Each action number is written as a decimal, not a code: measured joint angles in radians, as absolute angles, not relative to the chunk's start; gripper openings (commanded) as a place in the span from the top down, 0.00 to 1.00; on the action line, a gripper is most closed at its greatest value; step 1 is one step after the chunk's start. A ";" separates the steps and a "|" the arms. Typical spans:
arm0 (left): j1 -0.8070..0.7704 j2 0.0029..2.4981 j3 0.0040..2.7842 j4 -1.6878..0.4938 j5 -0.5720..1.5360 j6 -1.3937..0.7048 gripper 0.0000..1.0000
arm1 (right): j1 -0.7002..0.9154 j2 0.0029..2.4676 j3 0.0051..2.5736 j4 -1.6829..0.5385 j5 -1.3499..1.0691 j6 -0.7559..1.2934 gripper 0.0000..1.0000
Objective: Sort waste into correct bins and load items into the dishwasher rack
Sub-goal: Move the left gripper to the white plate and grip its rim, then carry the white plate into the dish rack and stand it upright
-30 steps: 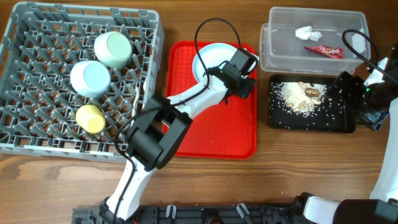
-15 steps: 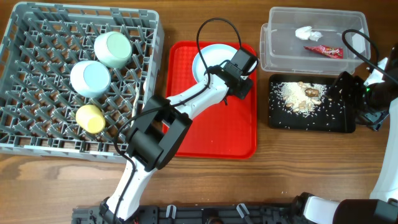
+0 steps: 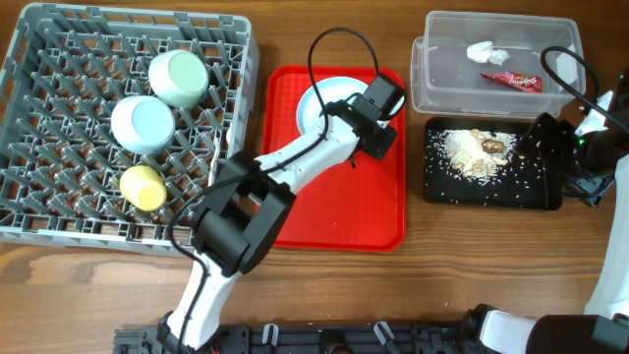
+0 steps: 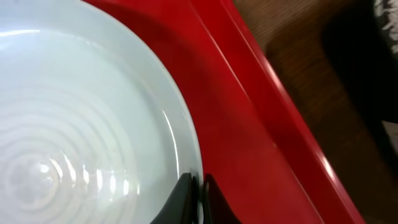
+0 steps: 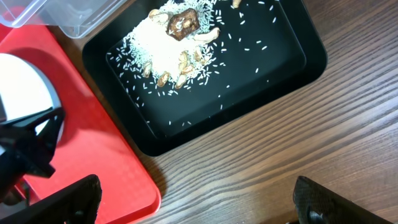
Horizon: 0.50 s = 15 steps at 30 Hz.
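The white round plate lies at the back of the red serving tray. My left gripper is shut on the plate's right rim, with one black finger on top of the rim and the other below it. A green bowl, a blue-white bowl and a yellow cup sit in the grey dishwasher rack. My right gripper hangs wide open over bare wood, beside the black tray, holding nothing.
The clear tub at the back right holds a white tissue and a red wrapper. Rice and brown scraps lie in the black tray. The right arm stands at the table's right edge.
The left gripper has closed from partly open onto the plate's rim, and the plate has shifted slightly to the left. The right arm has not moved.
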State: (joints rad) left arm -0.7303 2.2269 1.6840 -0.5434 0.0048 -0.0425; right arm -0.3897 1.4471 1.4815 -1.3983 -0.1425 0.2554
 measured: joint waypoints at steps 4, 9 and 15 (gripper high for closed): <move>-0.730 2.173 1.682 -0.582 0.006 -0.043 0.96 | -0.390 1.447 1.481 -1.398 -0.142 0.255 0.00; -0.730 2.109 1.681 -0.627 0.006 -0.055 0.96 | -0.390 1.447 1.481 -1.398 -0.142 0.255 0.00; -0.721 2.030 1.678 -0.686 0.010 -0.104 0.96 | -0.390 1.447 1.481 -1.398 -0.142 0.255 0.00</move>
State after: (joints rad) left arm -0.7212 2.0304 1.6779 -0.6865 0.0105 -0.1040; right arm -0.3897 1.4471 1.4815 -1.3983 -0.1425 0.2554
